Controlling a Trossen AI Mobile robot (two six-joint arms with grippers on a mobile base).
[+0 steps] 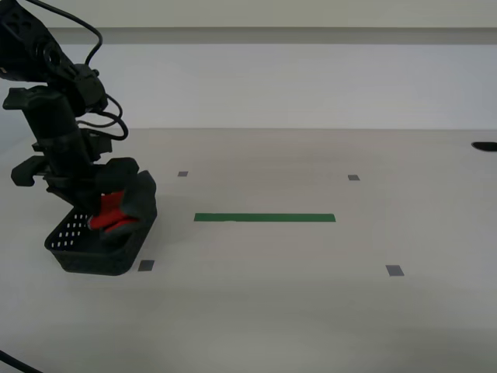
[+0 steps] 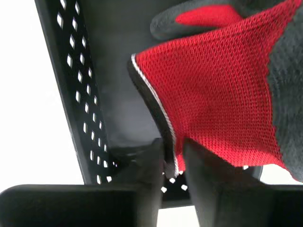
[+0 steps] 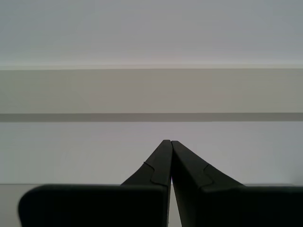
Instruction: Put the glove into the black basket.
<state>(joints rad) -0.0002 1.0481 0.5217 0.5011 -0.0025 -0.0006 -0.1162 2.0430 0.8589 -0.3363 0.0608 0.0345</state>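
1. At the exterior view's left: second gripper [image 1: 97,211] lowered into the black basket [image 1: 78,237], opening at the glove [image 1: 116,211]. Jaws opening around the red knit cuff edge, confirmed in the second wrist view at gripper [image 2: 174,163], glove [image 2: 213,94] and perforated basket wall [image 2: 75,85].
2. Glove position: red cuff inside the basket; dark coated part draped up over the far rim, not fully inside.
3. Step in hand, judged: placement phase, glove lowered into the basket; release under way.
4. Next move, judged: finish opening the jaws to drop the cuff, then lift straight up, clear of the basket walls. Risk: floppy coated part hanging over the rim and pulling the glove back out; possible snag of knit on a fingertip.
5. Centre to the exterior view's right: green tape strip [image 1: 264,218] and small grey markers on the table [image 1: 311,311]; no other objects.
6. First gripper [image 3: 169,144]: jaws closed on nothing, facing a blank wall, absent from the exterior view.
7. Brands, labels, writing: none legible in any view.
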